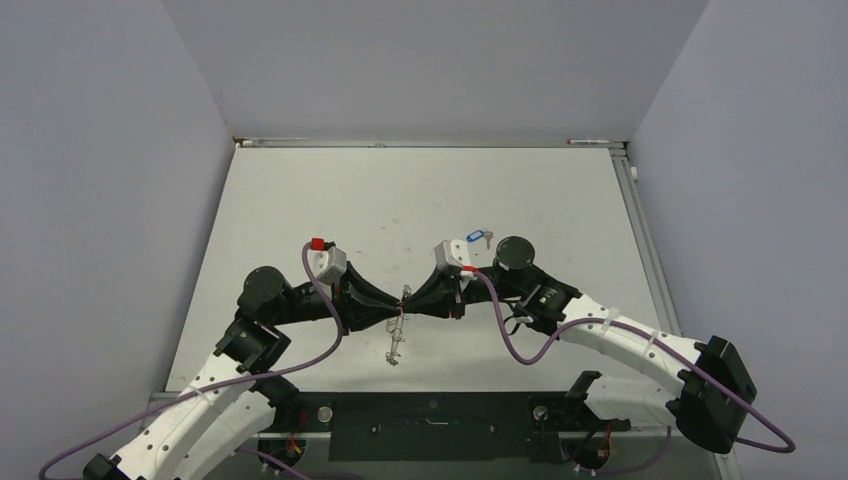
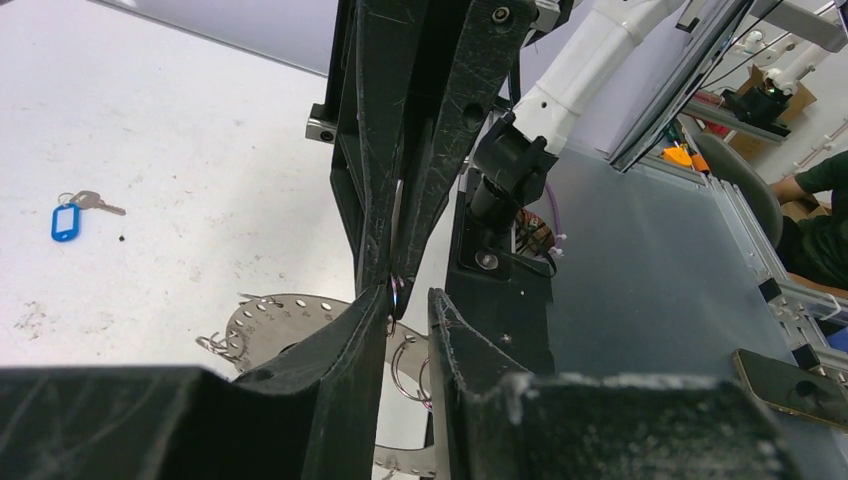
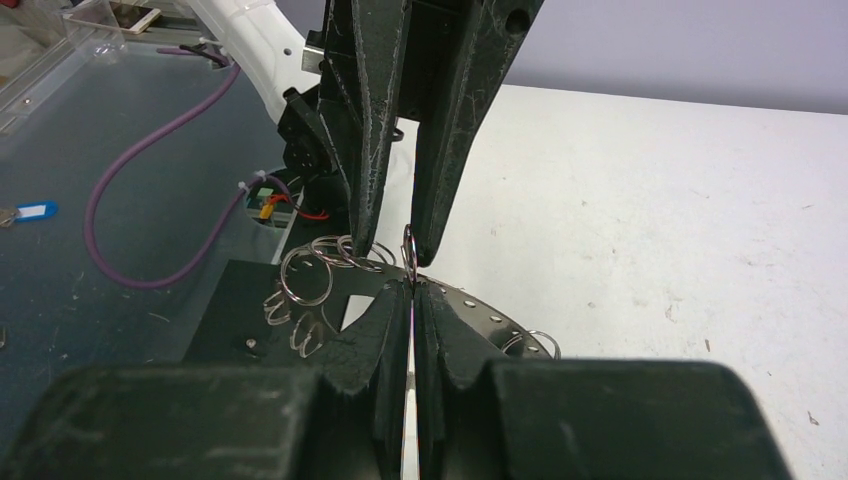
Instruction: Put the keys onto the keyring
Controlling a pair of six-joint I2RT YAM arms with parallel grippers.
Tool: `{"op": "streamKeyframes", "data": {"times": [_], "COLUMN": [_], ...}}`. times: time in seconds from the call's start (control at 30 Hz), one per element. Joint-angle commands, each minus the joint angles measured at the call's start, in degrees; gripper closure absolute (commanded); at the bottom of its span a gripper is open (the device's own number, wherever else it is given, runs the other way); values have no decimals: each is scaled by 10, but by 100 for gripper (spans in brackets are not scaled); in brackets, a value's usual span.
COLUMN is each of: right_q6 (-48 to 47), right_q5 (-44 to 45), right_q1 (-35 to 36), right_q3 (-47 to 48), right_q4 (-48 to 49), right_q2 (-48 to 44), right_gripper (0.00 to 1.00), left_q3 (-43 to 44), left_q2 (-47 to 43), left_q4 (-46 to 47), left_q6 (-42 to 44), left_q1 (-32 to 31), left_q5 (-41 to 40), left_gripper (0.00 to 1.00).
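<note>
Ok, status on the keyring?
Right end effector shut on flat grey metal keyring. Left end effector slightly open at a wire loop. Blue-tagged silver key lying on table. Nothing blocking.

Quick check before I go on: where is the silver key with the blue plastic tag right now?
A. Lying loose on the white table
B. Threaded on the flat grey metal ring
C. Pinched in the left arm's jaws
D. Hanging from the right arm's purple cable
A: the silver key with the blue plastic tag lies flat on the white table, on its own and well apart from the flat grey metal ring.
</note>
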Motion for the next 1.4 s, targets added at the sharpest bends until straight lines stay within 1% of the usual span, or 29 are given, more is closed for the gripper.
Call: {"op": "streamKeyframes", "data": {"times": [0.0, 0.07, 0.27, 0.33, 0.43, 0.63, 0.7, 0.83, 1.0, 1.07, 1.27, 1.37], "right_q6": [1, 3, 5, 5, 5, 5, 5, 5, 5, 21, 29, 31], "right_q5": [-23, -23, -21, -19, -18, -19, -19, -23, -26, -27, -28, -29], "right_q1": [5, 5, 5, 5, 4, 3, 4, 3, 3, 4, 3, 4], "right_q3": [21, 20, 19, 18, 17, 16, 16, 16, 15, 14, 13, 14], "right_q4": [52, 54, 59, 62, 65, 65, 65, 65, 70, 76, 86, 90], "right_q2": [-20, -21, -24, -24, -26, -35, -38, -45, -40, -38, -35, -33], "right_gripper": [95, 95, 95, 95, 95, 95, 95, 95, 95, 95, 95, 95], "left_q3": [-5, -6, -3, -4, -5, -8, -8, -10, -10, -11, -14, -13], "left_q2": [-12, -12, -10, -11, -13, -27, -31, -33, -25, -26, -24, -21], "left_q4": [48, 51, 51, 53, 58, 64, 65, 66, 80, 87, 91, 86], "left_q6": [-12, -15, -19, -24, -31, -36, -37, -37, -45, -47, -47, -42], "left_q1": [-3, -4, -4, -4, -4, -4, -4, -3, -3, -3, -3, -3], "left_q5": [22, 22, 24, 26, 27, 28, 28, 24, 30, 30, 25, 17], "left_gripper": [83, 84, 93, 94, 88, 68, 65, 64, 68, 71, 82, 86]}}
